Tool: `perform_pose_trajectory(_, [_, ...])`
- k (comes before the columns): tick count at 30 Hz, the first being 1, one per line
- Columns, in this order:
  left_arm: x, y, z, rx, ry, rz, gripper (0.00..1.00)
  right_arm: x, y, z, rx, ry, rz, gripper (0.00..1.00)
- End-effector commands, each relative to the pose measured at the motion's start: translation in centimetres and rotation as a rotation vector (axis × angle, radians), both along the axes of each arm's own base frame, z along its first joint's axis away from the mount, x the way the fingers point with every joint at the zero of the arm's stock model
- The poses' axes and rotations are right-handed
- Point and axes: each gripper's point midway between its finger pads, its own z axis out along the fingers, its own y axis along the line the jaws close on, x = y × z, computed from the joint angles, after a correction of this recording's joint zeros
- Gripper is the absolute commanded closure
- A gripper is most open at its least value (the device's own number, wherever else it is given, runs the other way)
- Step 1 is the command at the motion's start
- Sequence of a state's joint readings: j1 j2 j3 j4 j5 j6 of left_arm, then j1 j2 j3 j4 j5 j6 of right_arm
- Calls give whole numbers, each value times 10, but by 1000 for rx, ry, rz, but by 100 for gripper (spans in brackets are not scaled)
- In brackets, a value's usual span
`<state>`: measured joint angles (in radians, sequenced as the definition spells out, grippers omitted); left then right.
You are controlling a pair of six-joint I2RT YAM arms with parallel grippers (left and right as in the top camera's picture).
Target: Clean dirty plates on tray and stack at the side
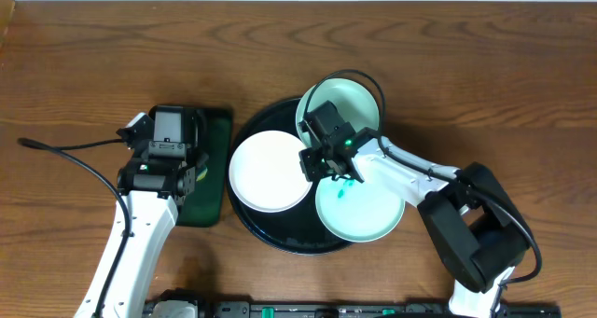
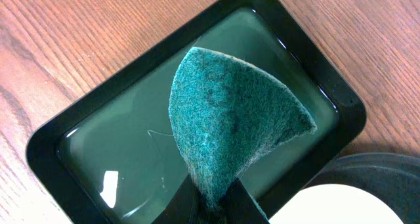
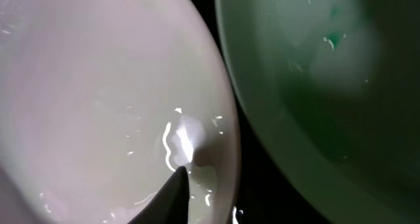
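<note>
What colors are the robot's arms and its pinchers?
Both arms are white tubes with chunky black joints: the left arm and the right arm. The left gripper and right gripper are black, with dark, pointy fingers. A tiny green light glows by the right one, and a thin black cable trails from the left arm.
</note>
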<state>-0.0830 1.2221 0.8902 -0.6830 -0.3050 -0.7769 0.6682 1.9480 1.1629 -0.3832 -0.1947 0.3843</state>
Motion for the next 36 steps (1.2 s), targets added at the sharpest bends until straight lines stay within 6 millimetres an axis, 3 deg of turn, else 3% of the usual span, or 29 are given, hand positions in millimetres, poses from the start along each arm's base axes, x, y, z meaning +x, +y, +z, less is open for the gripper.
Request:
perform_pose_trajectory(1, [-3, 6, 2, 20, 7, 2, 93, -1, -1, -14, -38, 13, -20, 99])
perform_pose_trajectory(3, [-4, 6, 1, 21, 13, 2, 93, 1, -3, -14, -53, 1, -22, 99])
perform_pose_trajectory(6, [-5, 6, 1, 25, 19, -4, 92, 9, -3, 1, -60, -48, -12, 99])
perform_pose_trajectory(11, [-5, 6, 1, 36, 27, -26, 93, 33, -12, 55, -134, -190, -5, 99])
perform_pose_trajectory(15, [-5, 6, 1, 36, 27, -25, 93, 45, -34, 97, -265, -308, 22, 99])
perform_pose_trajectory(20, [-5, 9, 2, 44, 24, -14, 93, 48, -44, 124, -330, -397, 82, 99])
perform_pose_trajectory(24, [-8, 26, 2, 41, 22, 46, 93, 53, -53, 145, -457, -516, 90, 99])
perform_pose_trajectory(29, [-14, 50, 2, 35, 22, 131, 93, 53, -41, 187, -673, -754, 217, 99])
perform_pose_trajectory(36, [-18, 64, 0, 9, 23, 184, 93, 42, -9, 250, -970, -1058, 317, 99])
